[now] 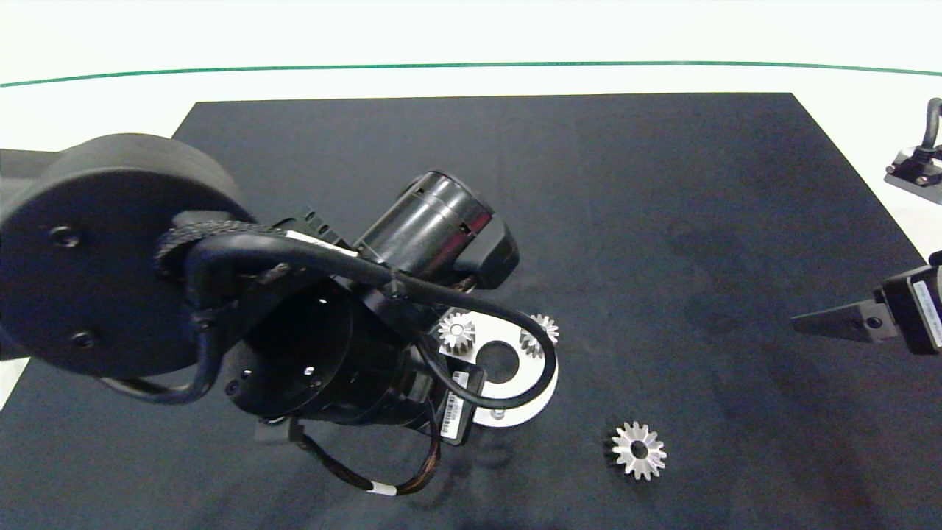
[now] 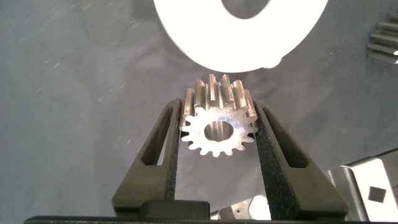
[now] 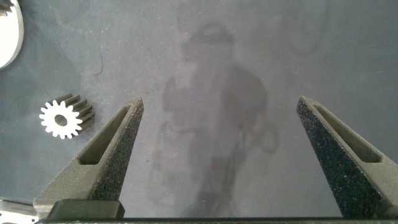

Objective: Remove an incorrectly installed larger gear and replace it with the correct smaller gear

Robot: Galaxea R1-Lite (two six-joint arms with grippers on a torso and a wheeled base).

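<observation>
Left wrist view: the left gripper pinches the smaller gear, silver metal with short blunt teeth and a wide bore, just short of the white ring plate. Three more gears show overhead. The right gripper, fingers spread wide, hovers aside.

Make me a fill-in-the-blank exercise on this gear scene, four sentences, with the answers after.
1. The left gripper has its jaws ____ on the smaller gear.
2. The right gripper has its jaws ____ and holds nothing.
3. The larger gear lies on the black ____, apart from the white ring plate.
4. In the head view, ____ gears show on the white ring plate.

Answers: shut; open; mat; two
</observation>
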